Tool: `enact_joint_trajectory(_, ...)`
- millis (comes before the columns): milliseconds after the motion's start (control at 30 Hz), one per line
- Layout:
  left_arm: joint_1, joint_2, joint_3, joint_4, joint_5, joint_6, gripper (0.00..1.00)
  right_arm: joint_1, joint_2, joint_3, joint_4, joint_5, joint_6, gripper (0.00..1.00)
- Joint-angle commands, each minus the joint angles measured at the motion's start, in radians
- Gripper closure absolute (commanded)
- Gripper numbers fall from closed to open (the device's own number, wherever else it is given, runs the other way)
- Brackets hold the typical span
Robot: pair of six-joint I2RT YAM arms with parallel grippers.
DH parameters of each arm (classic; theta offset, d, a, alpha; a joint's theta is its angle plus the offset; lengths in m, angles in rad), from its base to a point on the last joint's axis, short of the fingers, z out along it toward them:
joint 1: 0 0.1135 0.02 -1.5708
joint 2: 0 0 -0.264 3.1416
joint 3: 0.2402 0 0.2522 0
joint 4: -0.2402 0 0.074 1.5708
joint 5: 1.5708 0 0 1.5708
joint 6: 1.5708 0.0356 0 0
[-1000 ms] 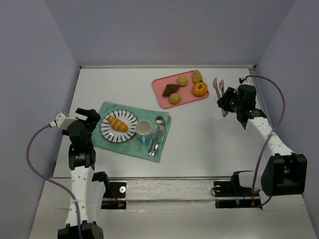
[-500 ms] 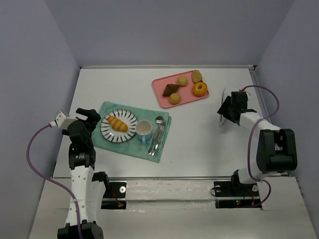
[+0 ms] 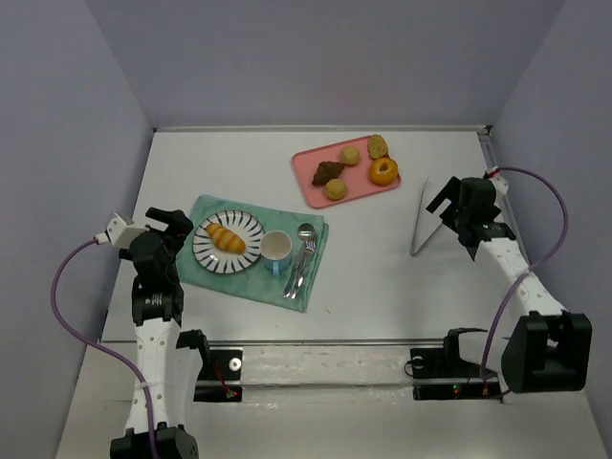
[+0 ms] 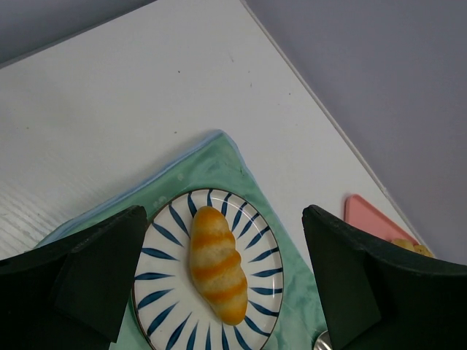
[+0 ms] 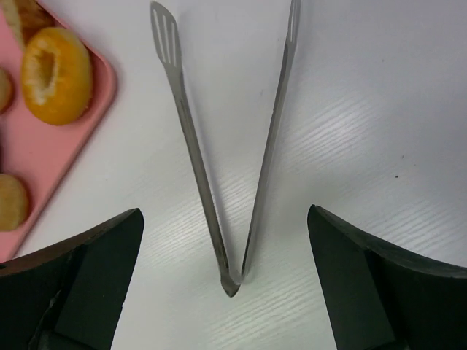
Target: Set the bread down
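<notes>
White tabletop, overhead: the bread lies on the striped plate at near left, and the tongs lie at right, arms spread in a V and pinching nothing, with the right gripper wide apart, clear of their hinge end. I judge the roll light, soft and crushable, best taken gently across its middle. Left wrist view shows its ridged bands; every view shows the pink tray.

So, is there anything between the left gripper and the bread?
Nothing visible. The bread lies alone on the plate, and the wrist view of the open left gripper shows it whole. The cup stands to the right of the plate.
</notes>
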Motion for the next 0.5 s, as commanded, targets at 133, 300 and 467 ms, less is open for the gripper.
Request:
enact_joint_trajectory(133,-0.003,-0.001,-0.012,0.048,0.008,0.011,0.01,-0.002,-0.337,-0.048,-0.046,0.017,0.001,0.00)
enact_joint_trajectory(300,-0.003,0.012,-0.012,0.056,0.032,0.013,0.01,-0.002,-0.458,-0.071,-0.046,0.020,0.011,0.00)
enact_joint_trajectory(467,-0.002,0.022,-0.014,0.065,0.045,0.011,0.01,-0.002,-0.536,-0.106,-0.044,0.052,0.026,0.00)
